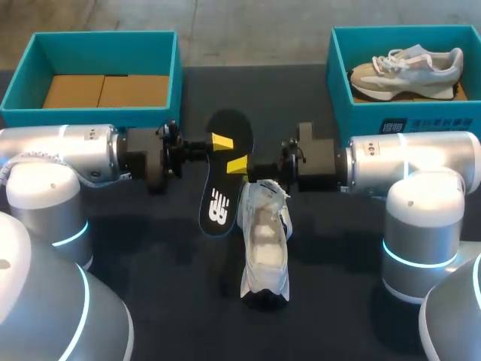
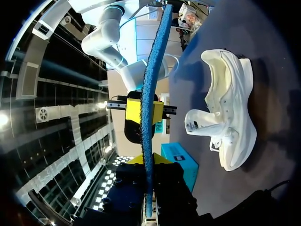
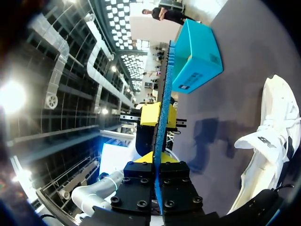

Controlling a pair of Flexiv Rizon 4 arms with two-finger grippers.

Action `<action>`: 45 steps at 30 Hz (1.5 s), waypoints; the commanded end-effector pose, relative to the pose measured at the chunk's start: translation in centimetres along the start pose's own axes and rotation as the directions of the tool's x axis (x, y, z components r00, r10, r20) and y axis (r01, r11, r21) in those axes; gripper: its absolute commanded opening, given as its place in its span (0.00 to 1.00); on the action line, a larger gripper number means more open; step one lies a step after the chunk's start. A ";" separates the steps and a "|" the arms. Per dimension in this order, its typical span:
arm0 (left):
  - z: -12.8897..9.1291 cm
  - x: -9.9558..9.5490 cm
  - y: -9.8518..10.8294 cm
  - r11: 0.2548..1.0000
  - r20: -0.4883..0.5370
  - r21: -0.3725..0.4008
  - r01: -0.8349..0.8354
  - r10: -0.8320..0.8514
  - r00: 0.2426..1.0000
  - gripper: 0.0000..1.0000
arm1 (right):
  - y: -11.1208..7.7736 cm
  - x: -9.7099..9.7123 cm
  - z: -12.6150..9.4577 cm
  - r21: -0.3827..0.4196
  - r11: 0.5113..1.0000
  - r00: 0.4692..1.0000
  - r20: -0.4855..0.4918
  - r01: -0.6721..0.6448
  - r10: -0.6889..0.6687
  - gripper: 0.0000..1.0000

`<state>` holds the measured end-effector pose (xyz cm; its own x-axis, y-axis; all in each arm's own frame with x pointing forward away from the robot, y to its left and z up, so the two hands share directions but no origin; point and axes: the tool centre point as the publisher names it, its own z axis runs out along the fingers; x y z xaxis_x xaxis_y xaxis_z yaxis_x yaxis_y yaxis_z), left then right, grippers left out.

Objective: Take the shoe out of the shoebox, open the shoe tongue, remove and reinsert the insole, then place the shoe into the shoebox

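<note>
Both the left tool and right tool clamp the freed insole; the right tool letting go of it likely comes next.

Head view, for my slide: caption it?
Left pincer and right pincer grip the insole beside the shoe.

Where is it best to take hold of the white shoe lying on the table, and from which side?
Grip the shoe at its heel rim, probably from above. It rests sole down, opening upward, tongue pulled forward, so one finger fits inside and one behind the heel.
</note>
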<state>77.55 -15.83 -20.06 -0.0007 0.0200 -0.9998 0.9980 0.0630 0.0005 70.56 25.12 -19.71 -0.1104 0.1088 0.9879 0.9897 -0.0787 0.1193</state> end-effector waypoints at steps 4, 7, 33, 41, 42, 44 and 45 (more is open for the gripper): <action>0.2 -0.2 -0.2 1.000 0.001 0.003 0.002 -0.002 1.000 0.00 | 0.0 0.0 0.1 0.010 1.000 0.999 0.035 -0.015 0.015 1.00; -0.4 -0.3 -0.5 1.000 -0.016 0.010 0.014 -0.014 1.000 0.00 | -0.4 0.0 -0.8 0.015 0.999 0.997 0.072 -0.029 0.028 1.00; -4.1 0.4 -9.7 0.969 -0.271 0.182 0.166 -0.112 0.956 0.00 | -6.7 0.0 -12.3 0.028 0.995 0.940 0.333 -0.094 0.079 1.00; -3.4 1.3 -13.0 0.954 -0.337 0.220 0.205 -0.123 0.933 0.00 | -9.5 -0.1 -14.5 0.073 0.994 0.923 0.381 -0.087 0.053 1.00; -3.3 1.4 -13.4 0.951 -0.342 0.223 0.214 -0.130 0.931 0.00 | -9.7 -0.1 -14.8 0.081 0.993 0.922 0.385 -0.082 0.045 1.00; -3.2 1.7 -14.2 0.948 -0.355 0.229 0.223 -0.132 0.925 0.00 | -10.3 -0.2 -15.4 0.102 0.992 0.923 0.385 -0.073 0.028 1.00; -3.1 1.8 -14.6 0.944 -0.361 0.232 0.236 -0.142 0.922 0.00 | -10.5 -0.3 -15.8 0.112 0.991 0.922 0.387 -0.070 0.022 1.00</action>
<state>63.67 -13.55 -21.78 -0.1592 0.3637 -0.9178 0.9553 -0.1778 -0.2362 59.98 13.78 -21.28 -0.0424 0.4808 0.8758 0.9991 0.0265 0.0338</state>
